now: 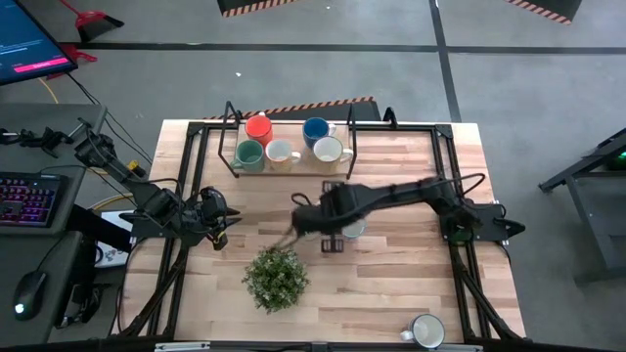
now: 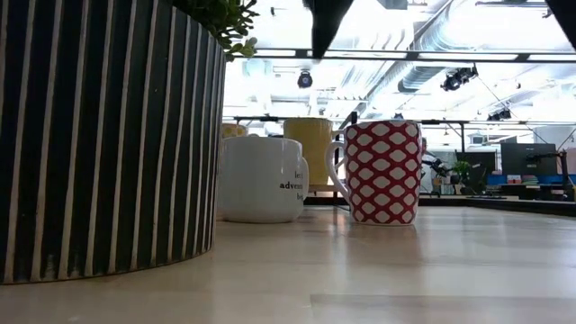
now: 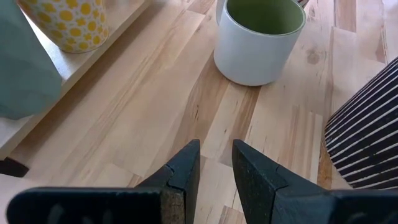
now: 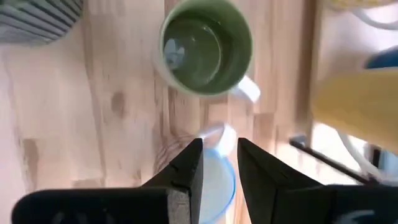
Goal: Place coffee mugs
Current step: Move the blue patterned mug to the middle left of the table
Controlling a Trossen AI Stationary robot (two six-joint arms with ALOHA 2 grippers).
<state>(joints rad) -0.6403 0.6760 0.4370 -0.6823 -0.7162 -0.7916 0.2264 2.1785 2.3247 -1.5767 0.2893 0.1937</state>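
Note:
Two coffee mugs stand upright on the table's middle. One is white with a green inside [image 4: 205, 46] and print on its side [image 2: 261, 178]. The other is red-and-white patterned [image 2: 382, 171] with a pale inside [image 1: 350, 231]. My right gripper [image 4: 219, 155] hangs above them, pointing steeply down, open by a narrow gap, with nothing between its fingers. Its tip [image 2: 324, 25] shows well above the mugs. The patterned mug [image 4: 214, 177] lies below its fingers. My left gripper [image 3: 216, 155] waits at the table's left [image 1: 217, 235], narrowly open and holding nothing.
A low rack [image 1: 293, 172] at the far middle holds an orange [image 1: 258, 127], a blue [image 1: 315, 128], a teal [image 1: 248, 154], a cream [image 1: 282, 154] and a white mug [image 1: 329, 150]. A bushy plant in a striped pot [image 1: 276, 278] stands near the middle. Another mug [image 1: 426, 330] sits at the near right corner.

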